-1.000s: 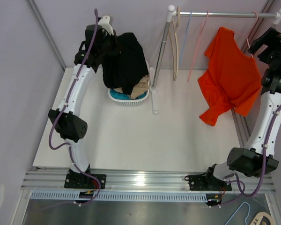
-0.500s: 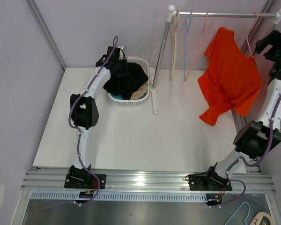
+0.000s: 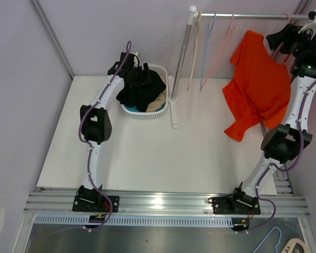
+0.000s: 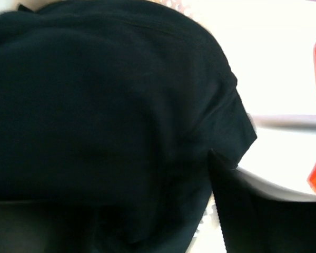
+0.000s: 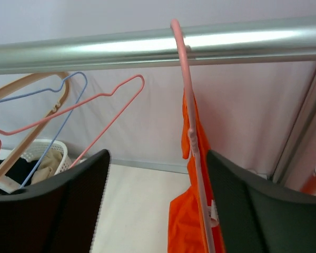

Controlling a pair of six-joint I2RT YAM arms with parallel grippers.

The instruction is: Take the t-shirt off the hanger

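An orange t-shirt [image 3: 258, 89] hangs on a thin pink hanger [image 3: 279, 52], hooked over the metal rail [image 3: 242, 16] at the far right. My right gripper [image 3: 284, 38] is up at the hanger's neck, just below the rail. In the right wrist view the hanger [image 5: 192, 137] stands between the open fingers [image 5: 253, 200], nearer the right one, with the t-shirt [image 5: 187, 226] below it. My left gripper [image 3: 137, 74] is over the white basket [image 3: 142, 112], open against a black garment [image 4: 105, 105] that fills the left wrist view.
Empty hangers, one wooden [image 3: 194, 52], one blue [image 3: 204, 58] and one pink [image 5: 102, 97], hang on the rail left of the t-shirt. The rack's post [image 3: 180, 58] stands beside the basket, which holds other clothes under the black garment.
The left arm lowered the black garment into the basket and its jaws came apart. The right gripper moved left and slightly down to the pink hanger's neck, its jaws narrowing a little.
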